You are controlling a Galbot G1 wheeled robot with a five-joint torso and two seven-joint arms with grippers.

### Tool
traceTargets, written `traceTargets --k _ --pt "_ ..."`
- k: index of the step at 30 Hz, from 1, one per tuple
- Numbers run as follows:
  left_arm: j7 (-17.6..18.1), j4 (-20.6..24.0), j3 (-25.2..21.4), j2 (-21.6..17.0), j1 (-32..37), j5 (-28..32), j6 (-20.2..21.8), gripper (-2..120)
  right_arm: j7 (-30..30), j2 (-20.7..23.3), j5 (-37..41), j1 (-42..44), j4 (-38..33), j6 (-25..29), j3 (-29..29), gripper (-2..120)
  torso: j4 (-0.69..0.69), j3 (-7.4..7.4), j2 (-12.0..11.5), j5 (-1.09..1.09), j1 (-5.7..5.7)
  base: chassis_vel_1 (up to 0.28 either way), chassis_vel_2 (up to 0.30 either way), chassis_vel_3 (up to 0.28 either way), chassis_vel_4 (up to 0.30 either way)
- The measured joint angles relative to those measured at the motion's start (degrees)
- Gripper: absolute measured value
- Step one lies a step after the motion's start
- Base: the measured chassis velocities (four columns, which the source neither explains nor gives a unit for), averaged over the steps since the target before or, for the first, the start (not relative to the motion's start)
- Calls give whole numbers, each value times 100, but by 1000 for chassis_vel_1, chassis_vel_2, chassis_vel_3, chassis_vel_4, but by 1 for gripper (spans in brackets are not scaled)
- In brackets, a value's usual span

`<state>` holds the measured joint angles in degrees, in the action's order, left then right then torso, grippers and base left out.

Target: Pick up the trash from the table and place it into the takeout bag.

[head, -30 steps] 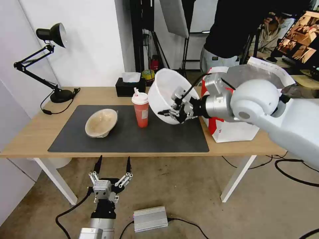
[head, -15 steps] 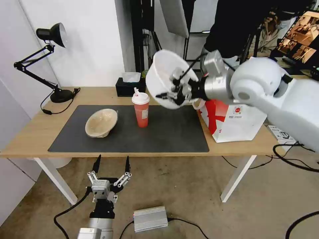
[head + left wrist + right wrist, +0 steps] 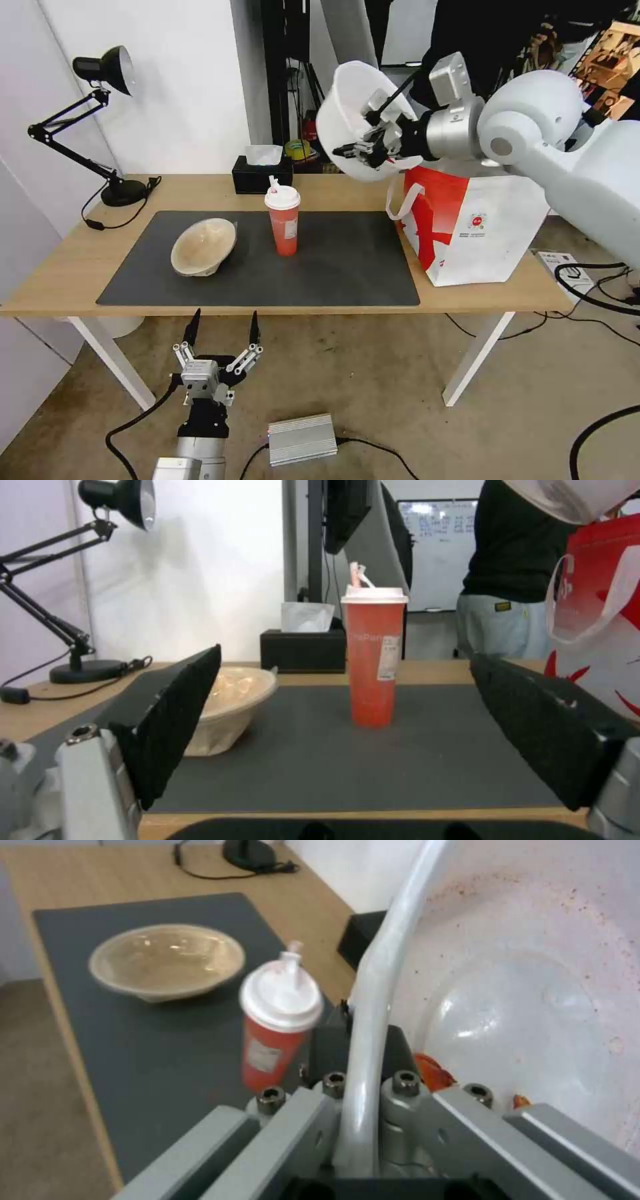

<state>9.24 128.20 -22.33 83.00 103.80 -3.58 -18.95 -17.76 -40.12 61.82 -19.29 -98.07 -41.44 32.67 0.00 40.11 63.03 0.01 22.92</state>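
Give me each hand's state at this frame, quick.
Left hand: open, empty, parked low in front of the table.
Right hand: shut on the white bowl's rim, held tilted above the takeout bag.

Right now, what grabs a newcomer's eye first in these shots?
The right claw grips the white bowl by its rim, held tilted on its side in the air above the takeout bag's left edge, with red scraps stuck inside. Next comes the red drink cup upright mid-mat, the beige bowl to its left. The left claw hangs open below the table's front edge.
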Motion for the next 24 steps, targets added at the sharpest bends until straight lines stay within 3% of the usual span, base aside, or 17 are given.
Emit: traceTargets --k 24 --pt "14 -23 4 -137 -64 83 29 100 -405 478 -392 154 829 6 -464 0 0 0 0 -1 0 0 0 0 0"
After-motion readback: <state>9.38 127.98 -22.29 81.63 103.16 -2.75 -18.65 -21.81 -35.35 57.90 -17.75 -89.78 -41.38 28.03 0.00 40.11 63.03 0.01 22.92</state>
